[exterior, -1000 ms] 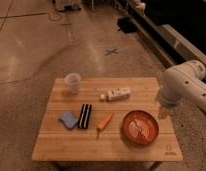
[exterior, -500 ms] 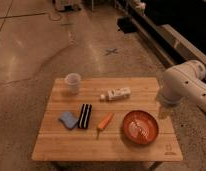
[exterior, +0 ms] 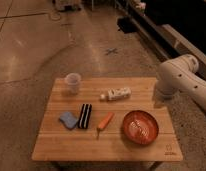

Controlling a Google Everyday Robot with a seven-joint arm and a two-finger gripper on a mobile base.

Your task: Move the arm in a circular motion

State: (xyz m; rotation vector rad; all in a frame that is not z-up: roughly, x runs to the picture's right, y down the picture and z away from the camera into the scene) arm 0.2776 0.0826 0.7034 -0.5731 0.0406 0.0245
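Note:
The large white glossy arm comes in from the right edge of the camera view. Its rounded joint hangs over the right end of the wooden table, above and right of the orange bowl. The gripper is out of view; only thick arm segments show.
On the table are a clear plastic cup at back left, a white bottle lying on its side, a blue sponge, a black striped bar and an orange carrot. A dark counter runs along the back right. Bare floor surrounds the table.

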